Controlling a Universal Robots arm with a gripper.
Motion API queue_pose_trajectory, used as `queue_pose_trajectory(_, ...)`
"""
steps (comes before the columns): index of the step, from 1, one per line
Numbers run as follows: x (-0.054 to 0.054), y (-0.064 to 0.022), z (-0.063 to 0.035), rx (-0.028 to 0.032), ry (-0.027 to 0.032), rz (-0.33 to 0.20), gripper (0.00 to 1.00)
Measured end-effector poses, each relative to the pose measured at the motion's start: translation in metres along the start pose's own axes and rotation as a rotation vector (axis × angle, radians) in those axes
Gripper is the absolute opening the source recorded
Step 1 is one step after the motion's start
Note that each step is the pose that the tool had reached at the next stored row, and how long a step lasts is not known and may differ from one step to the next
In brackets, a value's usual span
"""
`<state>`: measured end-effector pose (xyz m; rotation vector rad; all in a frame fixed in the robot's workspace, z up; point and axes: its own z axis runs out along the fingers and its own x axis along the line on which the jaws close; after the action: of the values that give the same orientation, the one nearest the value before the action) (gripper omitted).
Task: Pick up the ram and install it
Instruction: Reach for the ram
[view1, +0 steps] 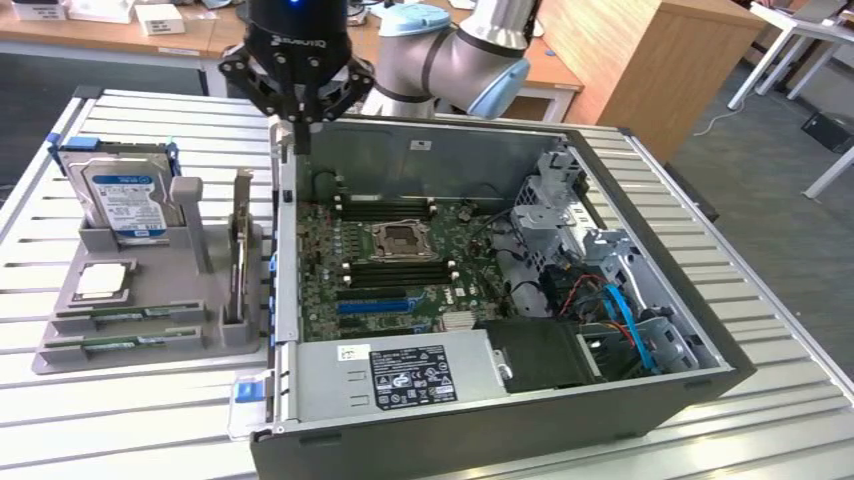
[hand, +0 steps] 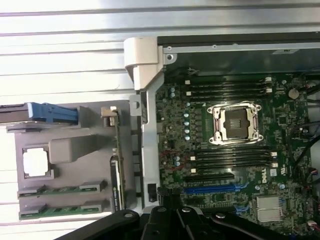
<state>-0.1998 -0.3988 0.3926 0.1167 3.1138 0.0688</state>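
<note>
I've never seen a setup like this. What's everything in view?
table: one, silver, under everything
computer case: one, dark grey, open, on the table
motherboard: one, green, inside the case
power supply: one, silver, case's near end
holder: one, grey, exterior view's left of case
hard drive: one, blue and silver, upright in holder
processor chip: one, silver, flat in holder
expansion card: one, green, upright in holder
ram: two sticks, green, flat in holder
arm: one, grey and blue, behind the case
gripper: one, black, shut, above case's far corner

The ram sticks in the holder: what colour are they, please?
The ram sticks are green; wrist view shows best.
</note>
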Motion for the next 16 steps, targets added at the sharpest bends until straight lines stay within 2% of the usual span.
queue_pose_trajectory(16, 0.055, -0.0042, -0.0005, 0.0, 0.0, 0.0, 0.11)
